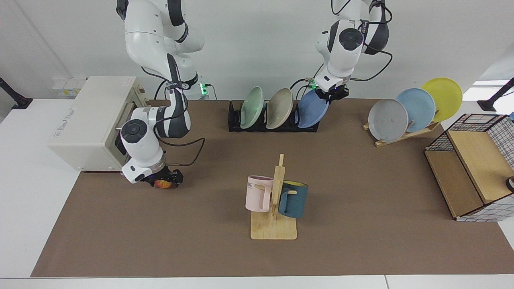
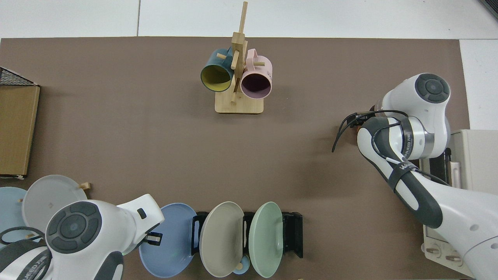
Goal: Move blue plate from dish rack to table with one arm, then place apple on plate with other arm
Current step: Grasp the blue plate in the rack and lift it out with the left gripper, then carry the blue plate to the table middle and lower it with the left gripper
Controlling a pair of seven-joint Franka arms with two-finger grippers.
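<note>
Claw (image 2: 152, 238) at blue plate (image 2: 171, 241) — perhaps touching

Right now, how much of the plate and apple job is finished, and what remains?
Nothing is finished yet. The blue plate stands in the dish rack, with the left end effector at its upper rim. The right end effector is down around the apple on the table. Left: lift the plate out, lay it on the table, then put the apple on it.

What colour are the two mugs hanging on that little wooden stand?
One mug is pale pink; the other mug is dark teal with a yellow inside, clearest in the top view.
</note>
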